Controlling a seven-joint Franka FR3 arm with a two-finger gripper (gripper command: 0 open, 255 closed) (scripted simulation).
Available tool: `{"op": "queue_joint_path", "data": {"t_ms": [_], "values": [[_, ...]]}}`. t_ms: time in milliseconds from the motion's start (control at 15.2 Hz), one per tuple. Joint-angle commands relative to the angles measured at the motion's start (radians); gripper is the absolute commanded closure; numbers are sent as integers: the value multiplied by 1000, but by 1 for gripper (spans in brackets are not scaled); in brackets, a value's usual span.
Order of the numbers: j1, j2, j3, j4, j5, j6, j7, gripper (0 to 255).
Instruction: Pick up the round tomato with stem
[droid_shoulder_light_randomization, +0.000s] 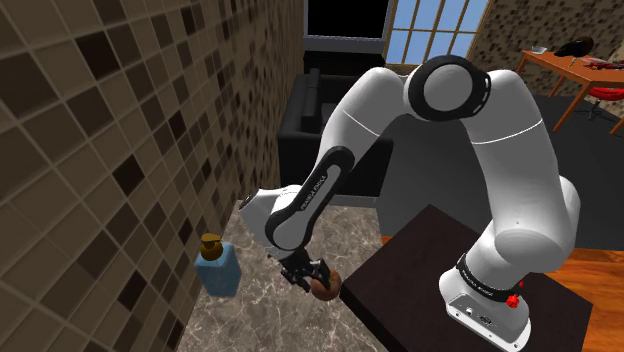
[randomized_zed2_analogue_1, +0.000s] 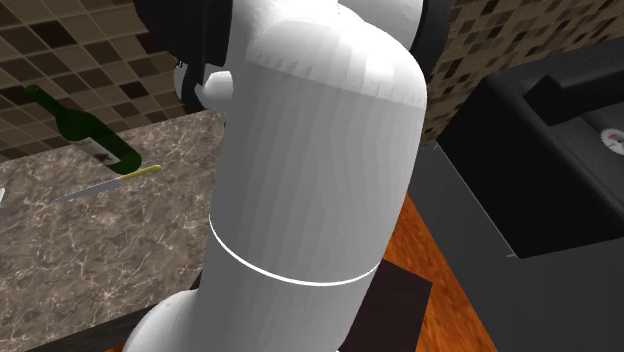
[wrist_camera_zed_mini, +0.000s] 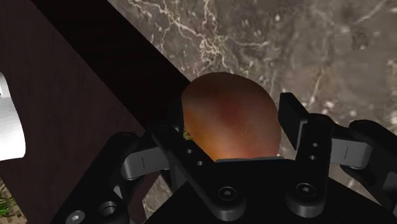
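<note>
A round, red-brown tomato (wrist_camera_zed_mini: 230, 118) is seen clasped betw. the two black fingers (wrist_camera_zed_mini: 294, 114) of the gripper (wrist_camera_zed_mini: 232, 124), both pressed vs. its sides. A small green bit (wrist_camera_zed_mini: 186, 135), poss. the stem, is glimpsed at the tomato's edge by one finger. Behind it, a brown marbled countertop (wrist_camera_zed_mini: 331, 44) w/ pale veins is shown. Next to it, a near-black slab (wrist_camera_zed_mini: 70, 83) is bounded by a straight diagonal edge. A white curved part (wrist_camera_zed_mini: 9, 124) is seen over the slab.

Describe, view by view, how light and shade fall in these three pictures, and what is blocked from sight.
Shoulder view: dim overall, save the bright window; the tomato is shaded under the gripper. Second exterior view: the white arm, softly shaded without glare, blocks the middle. Wrist view: the tomato is reddish at its centre, darker toward the edges; the stand looks almost black.
</note>
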Motion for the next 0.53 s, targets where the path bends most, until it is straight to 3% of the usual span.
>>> {"op": "queue_joint_path", "data": {"t_ms": [0, 462], "values": [[-9, -23, 12, -10, 12, -17, -3, 255], [-42, -106, 55, -28, 56, -75, -17, 255]]}}
